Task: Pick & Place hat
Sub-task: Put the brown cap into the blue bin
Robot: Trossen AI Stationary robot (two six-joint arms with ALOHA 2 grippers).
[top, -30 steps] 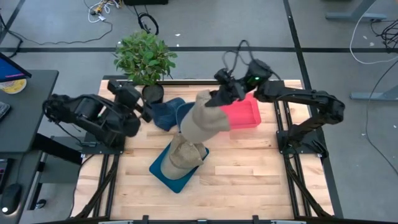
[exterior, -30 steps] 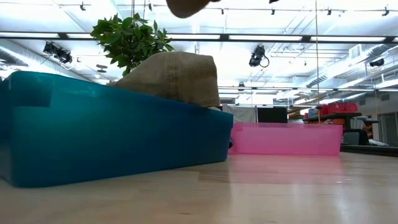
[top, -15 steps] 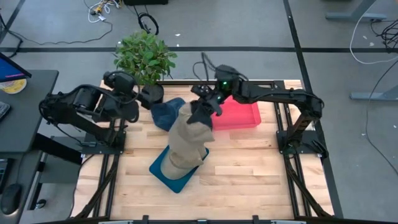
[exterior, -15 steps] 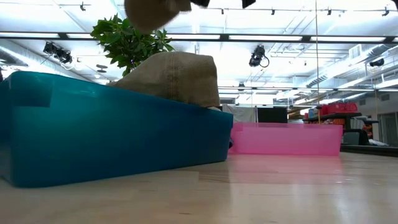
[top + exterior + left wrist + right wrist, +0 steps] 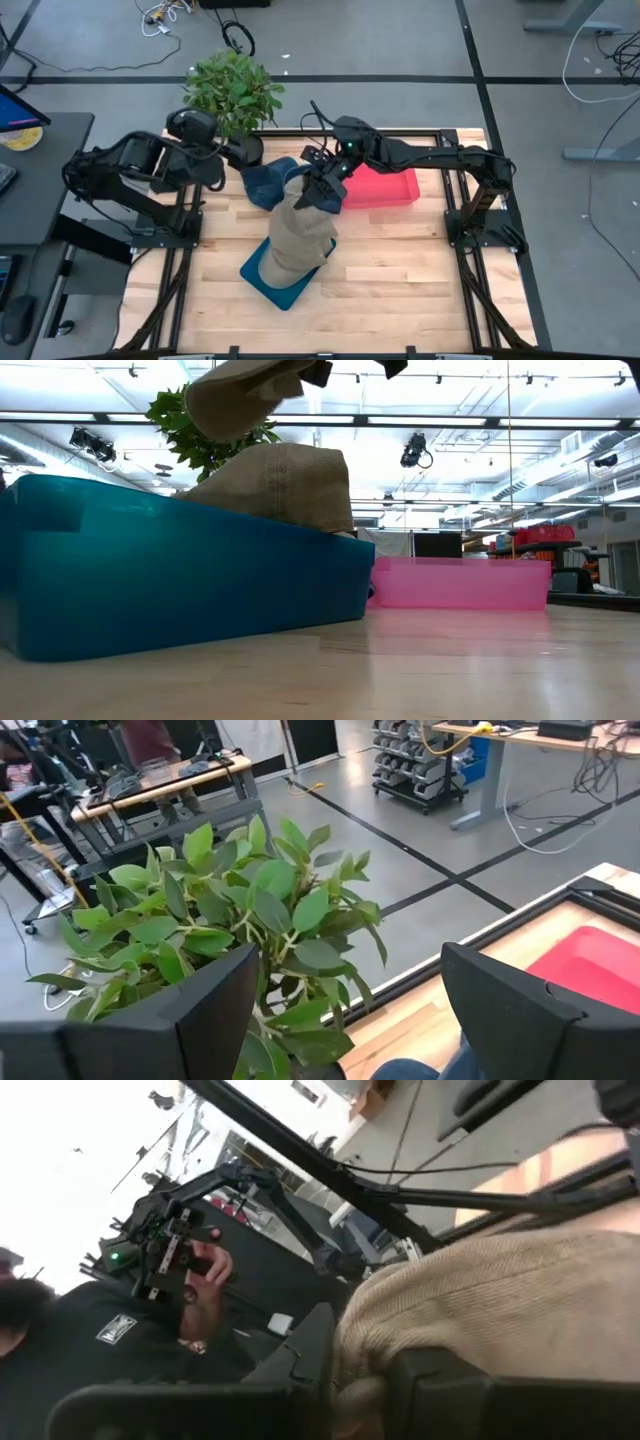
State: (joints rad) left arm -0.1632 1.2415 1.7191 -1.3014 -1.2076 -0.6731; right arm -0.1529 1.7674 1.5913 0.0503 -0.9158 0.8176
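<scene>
Hat [image 5: 298, 215] in tan fabric hangs from my right gripper [image 5: 322, 190], whose fingers are pinched tight on its upper edge; the right wrist view shows the ribbed cloth bunched between the two dark fingers [image 5: 300, 1365]. It is held above the blue bin [image 5: 268, 275], and its lower end reaches down to a second tan hat [image 5: 285, 485] that already lies piled in that bin. From overhead the two merge into one tan shape, so I cannot tell whether they touch, though the low view seems to show a narrow gap between them. That bin sits on the wooden table [image 5: 400, 270], toward its middle. My right arm stretches in from the right side, passing over the pink tray [image 5: 395, 185], which stands just beyond the gripper. A dark blue hat [image 5: 265, 183] lies on the table between the tan one and my left arm. My left gripper [image 5: 225, 155] waits near the potted plant [image 5: 232, 92] at the table's far left corner, fingers spread wide with nothing between them, leaves filling its wrist view.
</scene>
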